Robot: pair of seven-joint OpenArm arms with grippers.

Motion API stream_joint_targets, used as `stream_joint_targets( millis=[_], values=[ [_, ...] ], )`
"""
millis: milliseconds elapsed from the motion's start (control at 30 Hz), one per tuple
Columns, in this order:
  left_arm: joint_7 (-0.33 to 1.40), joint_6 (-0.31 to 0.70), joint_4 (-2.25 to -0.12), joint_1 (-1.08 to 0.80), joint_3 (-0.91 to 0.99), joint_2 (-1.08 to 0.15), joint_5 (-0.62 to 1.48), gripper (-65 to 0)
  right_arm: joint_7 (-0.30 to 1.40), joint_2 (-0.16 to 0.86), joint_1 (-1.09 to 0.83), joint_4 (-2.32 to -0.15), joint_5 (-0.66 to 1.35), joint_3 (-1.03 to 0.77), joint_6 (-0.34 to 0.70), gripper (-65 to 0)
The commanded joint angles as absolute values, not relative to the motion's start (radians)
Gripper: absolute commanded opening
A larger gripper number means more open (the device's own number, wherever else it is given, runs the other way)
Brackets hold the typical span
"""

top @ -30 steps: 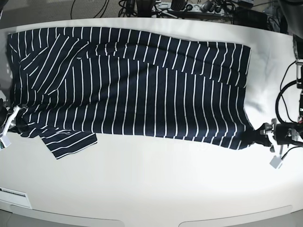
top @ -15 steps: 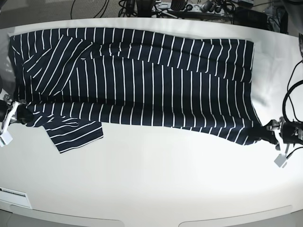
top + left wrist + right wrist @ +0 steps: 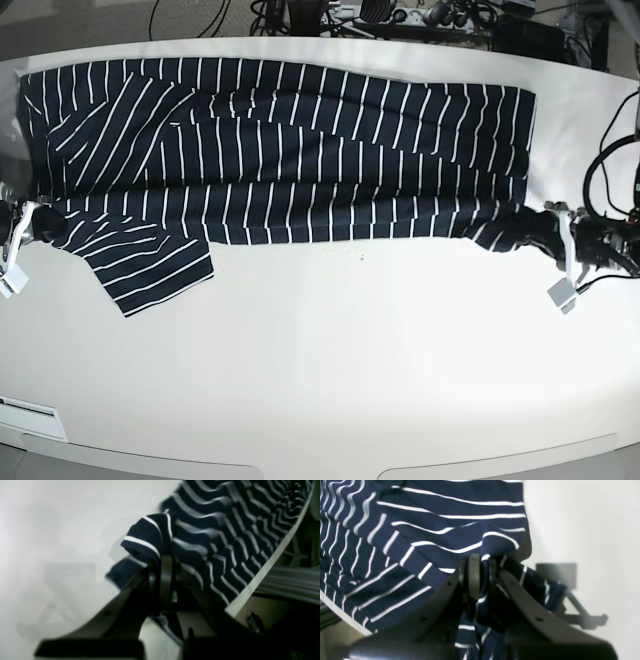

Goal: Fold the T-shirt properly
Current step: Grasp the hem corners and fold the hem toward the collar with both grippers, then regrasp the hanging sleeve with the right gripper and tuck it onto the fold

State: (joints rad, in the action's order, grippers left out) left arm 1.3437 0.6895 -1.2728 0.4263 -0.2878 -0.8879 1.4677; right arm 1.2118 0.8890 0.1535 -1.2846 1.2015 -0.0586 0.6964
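Both arms reach in from the table's [image 3: 330,380] two ends. The left gripper [image 3: 556,228] is clamped on the shirt's [image 3: 300,150] near corner, and the right gripper [image 3: 38,222] pinches its other near corner. The shirt lies stretched between them. The wrist views show cloth bunched between the jaws.

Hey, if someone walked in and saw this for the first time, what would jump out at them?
The striped T-shirt sprawled across the far half of the white table, one sleeve poking out toward the near left. Then the two grippers, the left gripper at the right edge and the right gripper at the left edge, each shut on a bunched bit of its near hem.
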Motion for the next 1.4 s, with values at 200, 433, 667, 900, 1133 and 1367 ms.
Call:
stream_joint_targets(
  millis=[200,433,667,900,1133,1367],
  values=[
    [1.348,0.698,-1.283,0.428,-0.275,-0.931,1.484,-65.0,1.233,0.928,0.152,-1.296,1.208,-0.071,0.698,-65.0],
    [1.333,0.698,-1.283,0.335,-0.275,-0.931,1.484,-61.8,1.201,0.929,0.119,-1.296,1.205,-0.071,0.698,-65.0],
    [1.325,0.698,-1.283,0.284,-0.275,-0.931,1.484,-33.2,1.203,0.934,0.229,-1.296,1.246,-0.072,0.698,-34.6],
    [1.325,0.698,-1.283,0.232,-0.275,-0.931,1.484,-33.2,1.129,0.921,0.299,-1.296,1.381,-0.072,0.698,-34.6],
    [1.325,0.698,-1.283,0.226,-0.275,-0.931,1.484,-33.2,0.873,0.732,0.296,-1.280,0.935,-0.072,0.698,-29.4],
    [1.325,0.698,-1.283,0.224,-0.275,-0.931,1.484,-33.2,0.785,0.626,0.296,-1.220,0.700,-0.072,0.619,-29.1]
  ],
)
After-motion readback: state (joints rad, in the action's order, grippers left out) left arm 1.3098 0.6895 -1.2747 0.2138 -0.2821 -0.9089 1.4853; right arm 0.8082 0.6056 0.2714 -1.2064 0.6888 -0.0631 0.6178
